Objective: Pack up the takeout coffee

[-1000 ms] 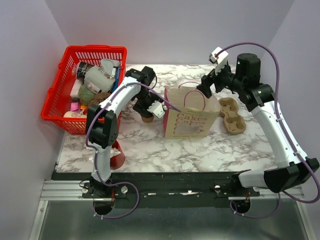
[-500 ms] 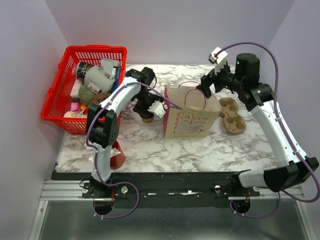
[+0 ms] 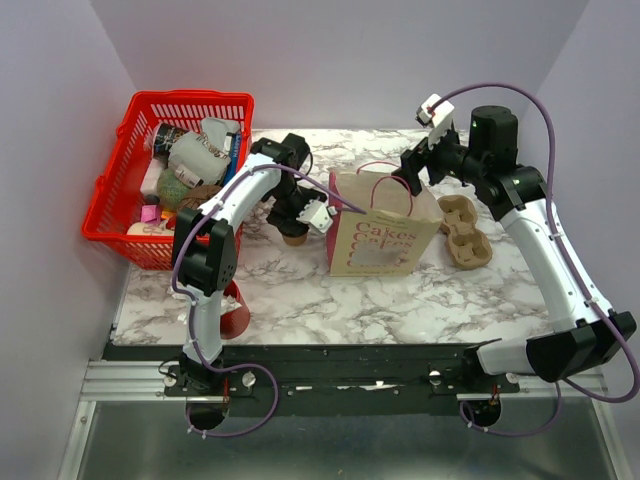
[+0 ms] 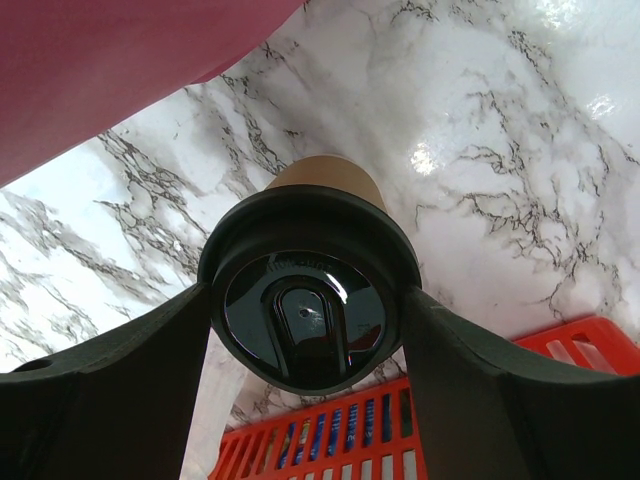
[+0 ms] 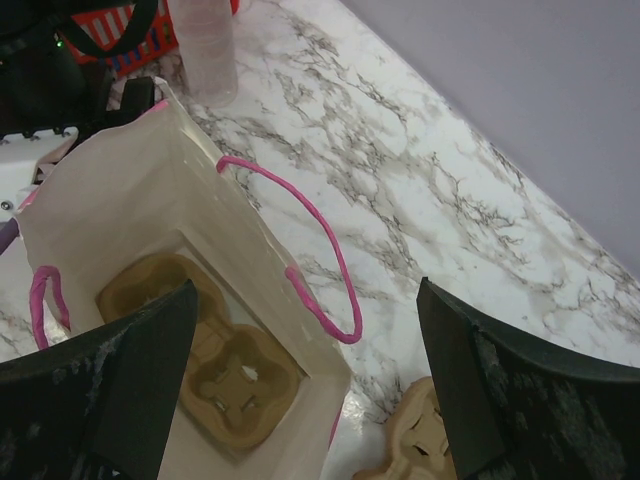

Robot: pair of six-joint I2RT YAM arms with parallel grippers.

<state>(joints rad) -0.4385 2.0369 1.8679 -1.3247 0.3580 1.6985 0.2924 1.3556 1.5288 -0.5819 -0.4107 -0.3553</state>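
The takeout coffee, a tan paper cup with a shiny black lid, stands on the marble table just left of the paper bag. From above, only a sliver of the cup shows under the left wrist. My left gripper is shut on the cup, with a finger pressed against each side of the lid. My right gripper hangs open over the bag's open mouth, holding nothing. A brown pulp carrier lies in the bottom of the bag.
A second pulp carrier lies right of the bag. At the back left stands a red basket full of items. A red cup stands by the left arm's base. A clear plastic cup stands behind the left gripper.
The left gripper's fingers have drawn in slightly against the lid. Neither arm has visibly moved.
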